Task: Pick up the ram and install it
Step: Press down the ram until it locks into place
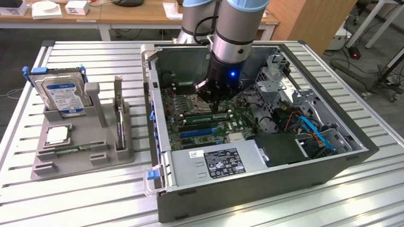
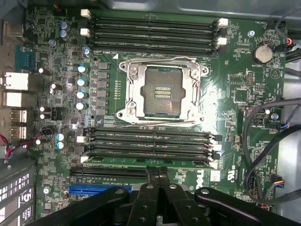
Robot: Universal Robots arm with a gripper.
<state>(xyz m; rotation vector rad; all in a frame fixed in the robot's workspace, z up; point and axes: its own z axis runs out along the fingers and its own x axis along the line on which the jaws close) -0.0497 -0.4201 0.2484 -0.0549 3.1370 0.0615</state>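
At the exterior view's left, a grey holder (image 1: 79, 146) sits on the slatted surface (image 1: 82, 198), carrying a hard drive (image 1: 63, 94) and one upright ram (image 1: 118, 113), well clear of the open computer case (image 1: 252, 142). Inside the case, the pincer (image 1: 211, 101) hangs low over the motherboard (image 2: 235, 70), fingers closed together, just above a seated ram (image 1: 205, 117) beside the processor socket (image 2: 162, 89). Case walls ring the arm closely.
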